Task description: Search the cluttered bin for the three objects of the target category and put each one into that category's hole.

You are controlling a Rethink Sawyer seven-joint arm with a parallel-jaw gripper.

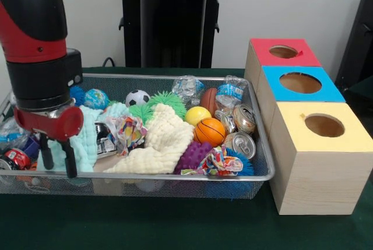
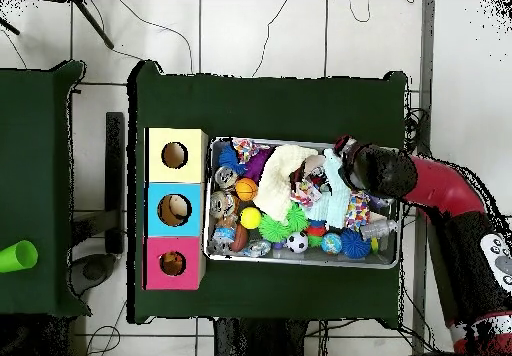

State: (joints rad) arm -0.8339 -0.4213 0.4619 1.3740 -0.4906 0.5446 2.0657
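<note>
The wire mesh bin [image 1: 175, 178] is full of clutter; it also shows in the overhead view [image 2: 300, 262]. My gripper [image 1: 58, 159] hangs over the bin's left end in the front view, above a mint cloth [image 1: 87, 139]. Its two black fingers [image 1: 70, 159] stand apart with nothing between them. In the overhead view the gripper [image 2: 343, 155] is at the bin's right end. No plush animal toy shows; any are hidden under the clutter. The red-topped box's hole [image 1: 283, 51] is the farthest of three, also seen from overhead [image 2: 173, 263].
The blue-topped box [image 1: 300, 82] and yellow-topped box [image 1: 324, 125] stand beside the bin. The bin holds a cream cloth [image 1: 166, 139], a basketball [image 1: 210, 131], a yellow ball [image 1: 197, 115], a green hairy ball [image 1: 166, 103], a purple spiky ball [image 1: 194, 155], cans [image 1: 243, 118] and bottles [image 1: 187, 88].
</note>
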